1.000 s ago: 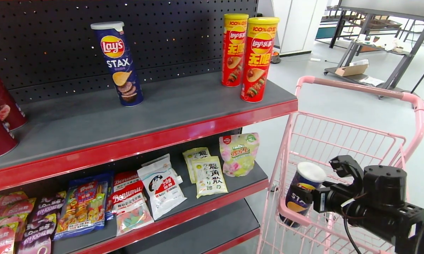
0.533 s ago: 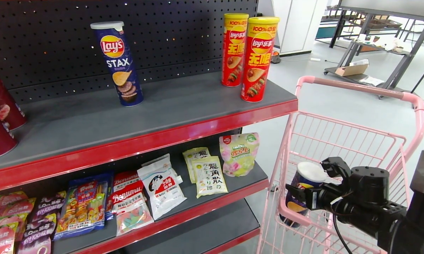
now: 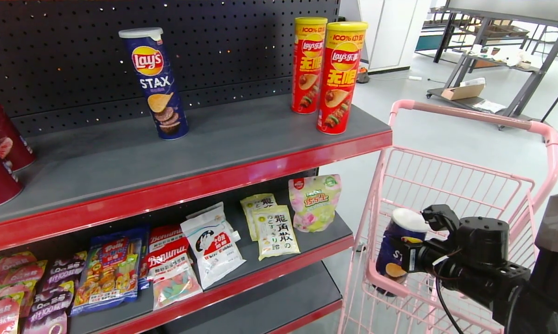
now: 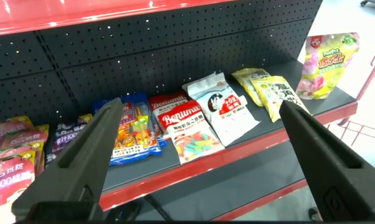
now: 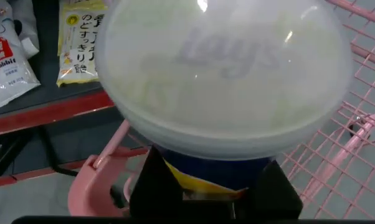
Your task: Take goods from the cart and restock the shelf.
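The step in hand looks like the pick from the cart: the right claw (image 3: 415, 236) is clamped on the blue chip can (image 3: 392, 260), its fingers set only as wide apart as the can's body, gripping just under the pale plastic lid (image 5: 225, 68). In the right wrist view the two dark fingers (image 5: 156, 186) press the can's sides from opposite flanks. The can stands near upright, leaning a little, in the front corner of the pink cart (image 3: 473, 116) nearest the shelving, and its lower part is hidden behind the cart's rim. Whether its base is off the cart floor cannot be told. By my judgement, the next move calls for a straight lift until the base clears the pink rim, then a carry across and up to the grey upper shelf (image 3: 241, 139). There is bare room there between the matching blue can (image 3: 154, 83) and the two red cans (image 3: 339, 79), and beside its twin seems the natural slot. The grip sits high on a tall can, so it could swing or catch the rim if the lift is hurried. The left claw (image 4: 200, 165) has its fingers spread wide with nothing between them, facing the snack bags (image 4: 194, 127) on the lower shelf.
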